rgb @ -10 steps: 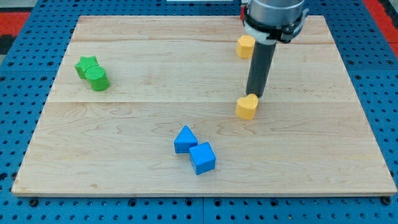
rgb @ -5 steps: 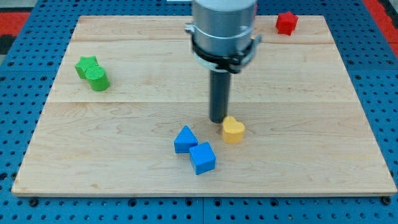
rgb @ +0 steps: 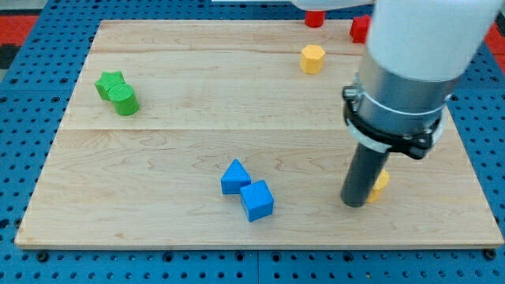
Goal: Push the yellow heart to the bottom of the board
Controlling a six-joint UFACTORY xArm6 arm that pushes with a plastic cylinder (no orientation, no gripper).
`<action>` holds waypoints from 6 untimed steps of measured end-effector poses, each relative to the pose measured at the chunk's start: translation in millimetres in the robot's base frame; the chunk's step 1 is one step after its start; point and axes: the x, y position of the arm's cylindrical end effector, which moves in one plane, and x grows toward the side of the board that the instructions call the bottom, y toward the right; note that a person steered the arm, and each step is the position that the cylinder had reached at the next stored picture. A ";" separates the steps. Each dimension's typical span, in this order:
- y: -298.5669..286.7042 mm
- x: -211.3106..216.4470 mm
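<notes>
The yellow heart (rgb: 380,184) lies near the bottom right of the wooden board (rgb: 158,158), mostly hidden behind my rod. My tip (rgb: 353,202) rests on the board just left of and slightly below the heart, touching or nearly touching it. A second yellow block, hexagonal (rgb: 312,58), sits near the board's top.
A blue triangular block (rgb: 234,176) and a blue cube (rgb: 256,199) touch each other left of my tip. A green star (rgb: 110,81) and green cylinder (rgb: 125,102) sit at the left. Two red blocks (rgb: 314,19) (rgb: 360,28) show at the top edge.
The yellow heart has moved right and down toward the board's bottom right. My rod has swung from the heart's upper left to its lower left, further right on the board.
</notes>
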 end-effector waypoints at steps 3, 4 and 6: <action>1.8 -68.0; 29.9 -22.9; 76.6 -104.1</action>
